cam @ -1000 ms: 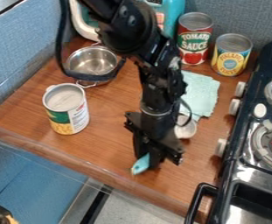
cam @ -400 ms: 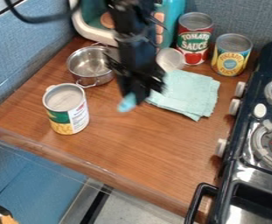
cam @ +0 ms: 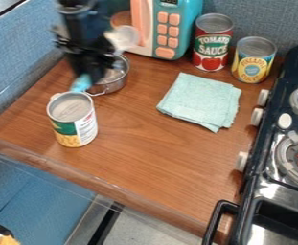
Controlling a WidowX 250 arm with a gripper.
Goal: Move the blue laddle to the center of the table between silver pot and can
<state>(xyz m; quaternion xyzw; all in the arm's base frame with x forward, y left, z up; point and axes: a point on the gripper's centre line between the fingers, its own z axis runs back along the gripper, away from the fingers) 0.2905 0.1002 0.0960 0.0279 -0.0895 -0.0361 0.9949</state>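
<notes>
The black gripper hangs at the upper left, in front of the silver pot and just above and behind the open-topped side of the green-and-yellow can. It is shut on the blue ladle, whose blue handle end sticks out below it toward the can's top. The ladle's pale bowl shows to the right of the gripper, in front of the toy microwave. The silver pot stands on the table behind the can, partly hidden by the gripper.
A folded light-green cloth lies right of centre on the wooden table. Behind it stand a tomato sauce can, a yellow can and a teal microwave. The black stove borders the right side.
The gripper has travelled from the table's front middle up and left to the pot, carrying the ladle along. The cloth, cans and pot look unmoved.
</notes>
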